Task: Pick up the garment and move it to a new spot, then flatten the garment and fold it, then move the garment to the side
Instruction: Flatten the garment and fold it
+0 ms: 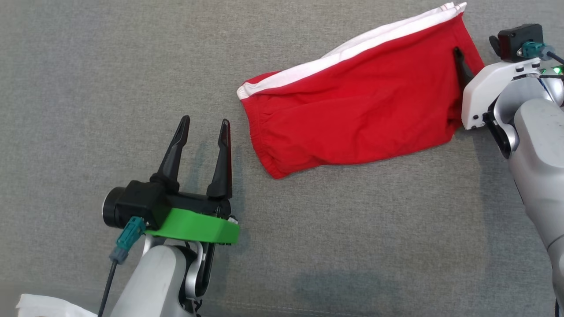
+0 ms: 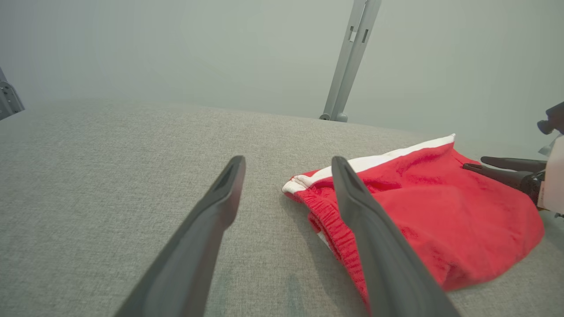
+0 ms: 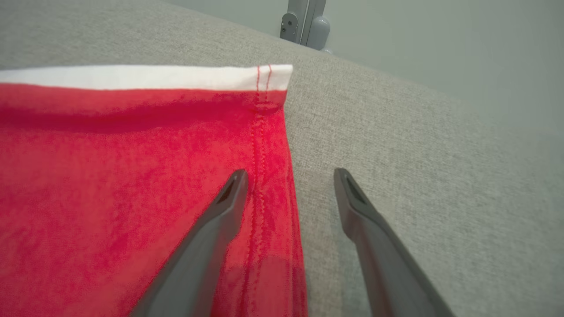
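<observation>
The right gripper point(image 3: 288, 178), open and empty, straddles the 2 o'clock hem of the garment point(image 1: 352, 110); the left gripper point(image 1: 206, 125), open too, sits off its 8 o'clock end.

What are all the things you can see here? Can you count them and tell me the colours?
shorts: one, red with a white stripe, lying on the right half of the surface
surface: one, grey cloth, under everything
white cloth: one, white, at the near left corner
metal posts: two, grey, at the edges of the surface
left gripper: one, black fingers on a green mount, open, left of the shorts
right gripper: one, black fingers, open, astride the shorts' right hem
</observation>
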